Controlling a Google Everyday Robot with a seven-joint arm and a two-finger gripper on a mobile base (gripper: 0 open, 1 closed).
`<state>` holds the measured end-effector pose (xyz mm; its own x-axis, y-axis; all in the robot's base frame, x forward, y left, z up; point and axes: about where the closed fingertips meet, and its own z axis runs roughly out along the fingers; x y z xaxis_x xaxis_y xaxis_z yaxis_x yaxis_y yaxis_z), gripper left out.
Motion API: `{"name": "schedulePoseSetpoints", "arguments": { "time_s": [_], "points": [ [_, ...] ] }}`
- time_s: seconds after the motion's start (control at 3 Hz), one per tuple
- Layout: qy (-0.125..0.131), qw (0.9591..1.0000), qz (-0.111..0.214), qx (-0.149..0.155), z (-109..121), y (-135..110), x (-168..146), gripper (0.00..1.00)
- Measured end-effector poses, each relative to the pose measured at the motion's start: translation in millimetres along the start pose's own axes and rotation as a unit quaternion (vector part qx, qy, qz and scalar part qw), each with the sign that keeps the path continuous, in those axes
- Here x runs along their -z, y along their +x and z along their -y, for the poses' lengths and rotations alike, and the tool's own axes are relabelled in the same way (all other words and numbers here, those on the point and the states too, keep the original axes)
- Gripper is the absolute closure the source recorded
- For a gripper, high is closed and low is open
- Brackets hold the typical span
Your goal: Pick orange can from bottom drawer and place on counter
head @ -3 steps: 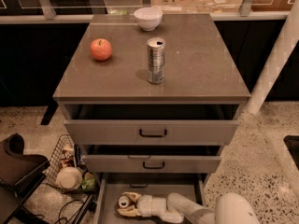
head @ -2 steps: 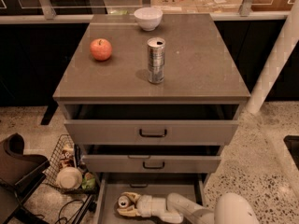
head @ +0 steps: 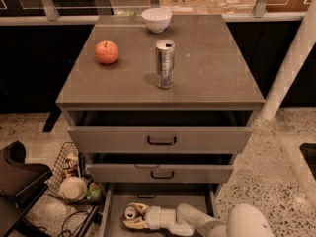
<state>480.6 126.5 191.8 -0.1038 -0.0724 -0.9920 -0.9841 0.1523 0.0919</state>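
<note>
Gripper [head: 136, 217] position: low in the open bottom drawer [head: 168, 201], at the near left of the drawer floor, reached in from the right by the white arm. The gripper sits against the orange can [head: 130, 213], whose silver top faces up. Whether the gripper is closed on the can or merely set around it cannot be told from this view.

Change check: over the last second nothing has moved. The gripper remains at the can, and the can remains on the drawer floor. Judged from this, the grasp is settling, and the lift has not begun.

Task status: pick stage, early. The can is still in the drawer.

Counter [head: 207, 68] layout: a tall silver can [head: 165, 63] stands near the middle, an apple [head: 106, 52] lies to its left, and a white bowl [head: 156, 19] sits at the far edge. The right half of the counter looks suited to placement.

Caution: the two upper drawers [head: 160, 140] stand part open above the can. A straight vertical lift would likely meet them, so withdrawal toward the near side comes first.
</note>
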Motion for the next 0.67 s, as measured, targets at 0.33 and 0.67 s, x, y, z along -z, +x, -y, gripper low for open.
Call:
{"name": "schedulePoseSetpoints", "arguments": {
  "time_s": [0.33,0.67],
  "points": [
    [-0.020,0.9996,0.008,-0.020,-9,-22,16,1.00],
    [-0.042,0.9985,0.014,-0.032,-24,-58,37,1.00]
  ]
}}
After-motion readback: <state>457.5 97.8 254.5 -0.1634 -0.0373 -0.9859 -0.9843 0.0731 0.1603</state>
